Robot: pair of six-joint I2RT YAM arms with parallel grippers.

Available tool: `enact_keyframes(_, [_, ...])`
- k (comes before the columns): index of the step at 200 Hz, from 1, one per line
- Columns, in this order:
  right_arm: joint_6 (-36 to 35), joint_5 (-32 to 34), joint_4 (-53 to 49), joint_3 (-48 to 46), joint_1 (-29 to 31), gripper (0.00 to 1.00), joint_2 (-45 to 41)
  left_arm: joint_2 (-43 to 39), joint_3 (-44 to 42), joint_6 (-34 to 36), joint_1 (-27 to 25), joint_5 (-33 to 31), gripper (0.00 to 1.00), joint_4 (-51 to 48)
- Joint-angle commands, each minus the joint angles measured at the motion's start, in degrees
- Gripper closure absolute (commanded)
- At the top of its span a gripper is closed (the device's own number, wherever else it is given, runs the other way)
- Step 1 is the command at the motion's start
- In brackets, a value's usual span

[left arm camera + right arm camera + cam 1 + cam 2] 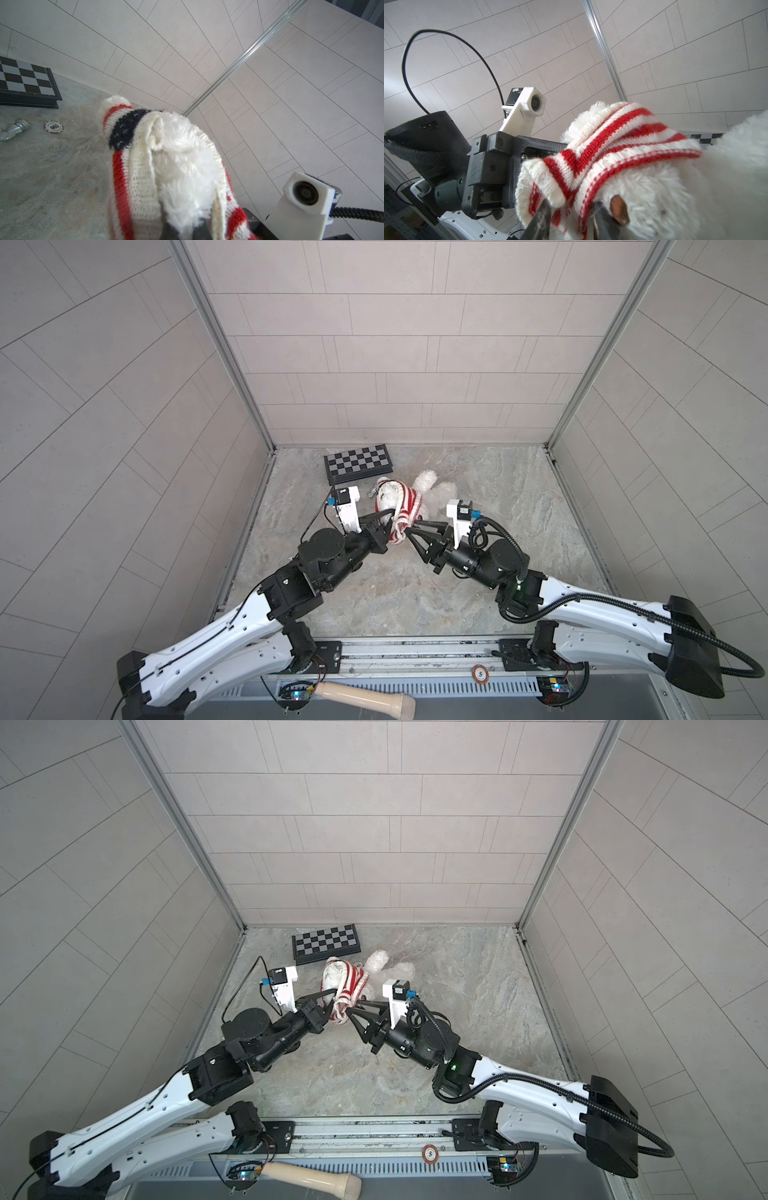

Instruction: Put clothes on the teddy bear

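You have the marbled surface point(415, 593) walled in pale tile. Your left arm point(232, 630) and right arm point(602, 610) reach in from its near edge and meet near the middle. A folded chessboard point(358, 463) lies by the back wall. Just in front of it, on the back half of the surface, is the teddy bear point(426, 479), between your two tools, with its head toward the left arm and its legs toward the back right. A red-and-white striped sweater point(409, 499) wraps its middle (the left wrist view also shows a dark blue patch), and the hem is bunched toward you. Your left tool point(390, 519) is clamped tight on that hem. Your right tool point(409, 529) grips it too, jaws a little apart with knit between them. Near the bear's head, a poker chip point(53, 127) and a small silver piece point(14, 129) lie on the surface
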Motion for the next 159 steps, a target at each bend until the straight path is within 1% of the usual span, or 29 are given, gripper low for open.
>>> enact_keyframes(1, [1.34,0.05,1.14,1.46,-0.36,0.70,0.78,-0.14,0.06,-0.65,-0.71,0.15,1.00,5.29])
enact_keyframes(59, [2.65,-0.72,2.49,1.30,-0.88,0.75,2.42,0.27,-0.27,-1.55,-1.08,0.15,1.00,7.50])
enact_keyframes(71, [2.65,-0.62,2.96,0.98,-1.06,0.79,2.59,0.11,-0.58,-1.82,-1.10,0.15,1.00,7.81])
enact_keyframes(107, [2.15,-1.32,4.87,-0.08,-1.15,0.97,2.40,-0.34,-0.50,-2.49,-1.07,-0.61,1.00,7.39])
enact_keyframes(114, [1.78,-1.56,6.35,-2.62,-1.15,0.99,2.15,-0.48,-0.48,-2.75,-1.07,-0.88,1.00,7.17])
enact_keyframes(129, [1.16,-3.15,8.75,-4.74,-1.15,1.00,1.78,-0.83,-0.50,-3.16,-1.07,-1.83,1.00,6.76])
enact_keyframes(144, [-0.31,-5.87,8.71,-5.68,-1.07,1.00,1.65,-1.05,-0.35,-2.91,-1.08,-2.35,1.00,6.42])
enact_keyframes(159, [-0.47,-6.87,10.74,-7.32,-0.98,1.00,1.81,-1.11,-0.24,-2.95,-1.07,-2.44,1.00,6.50])
